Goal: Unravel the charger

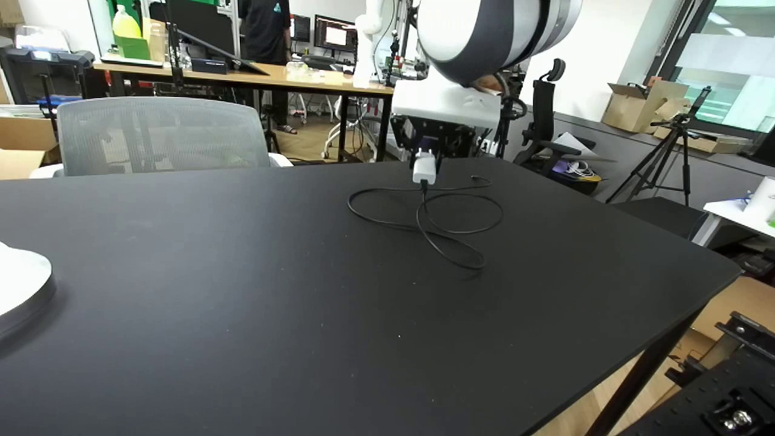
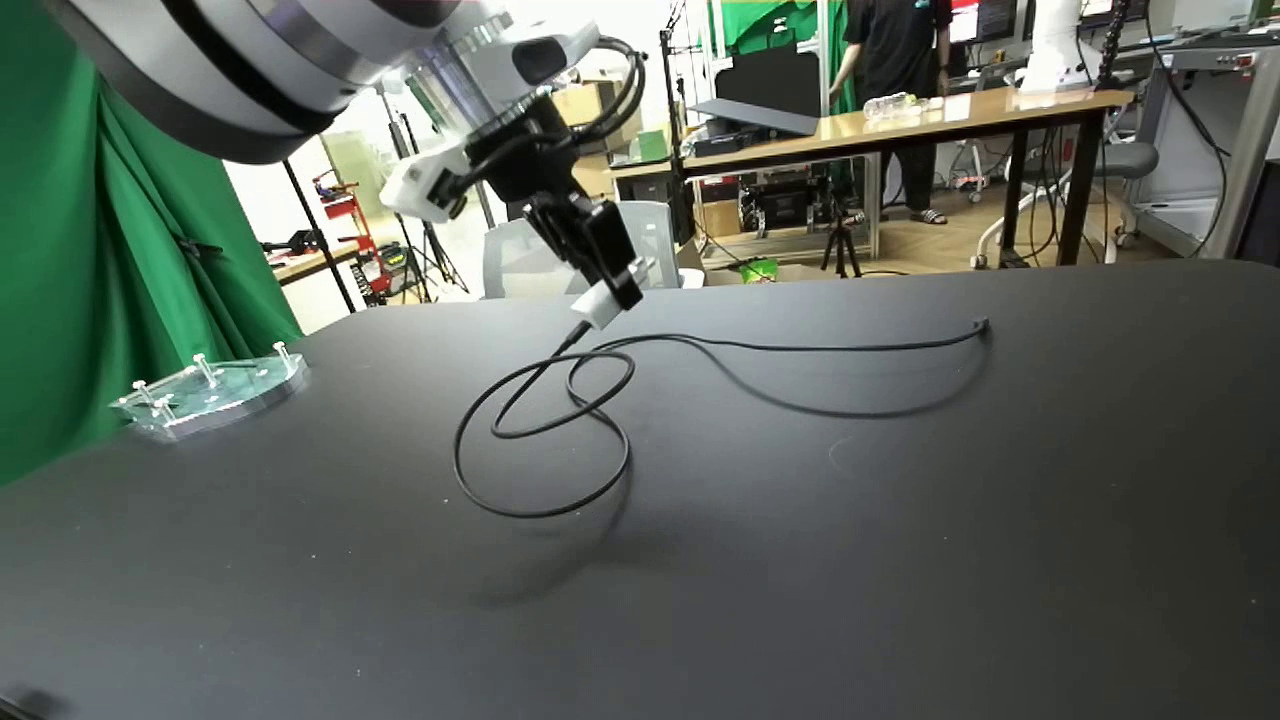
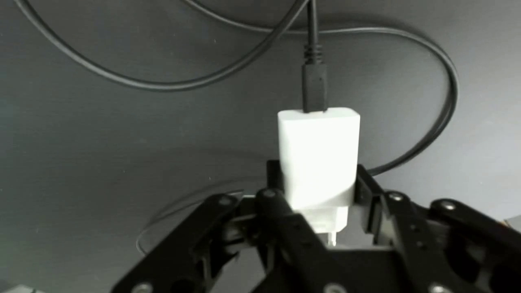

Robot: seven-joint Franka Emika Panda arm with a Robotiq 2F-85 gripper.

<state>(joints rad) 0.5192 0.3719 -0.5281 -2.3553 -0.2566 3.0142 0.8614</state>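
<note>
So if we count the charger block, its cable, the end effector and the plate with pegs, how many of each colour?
White: 1, the charger block
Black: 2, the cable and the end effector
See-through: 1, the plate
Total: 4

Wht charger [image 3: 319,158] hangs tilted w/ attached blk cable [image 3: 314,87] (loosely looped).
</note>
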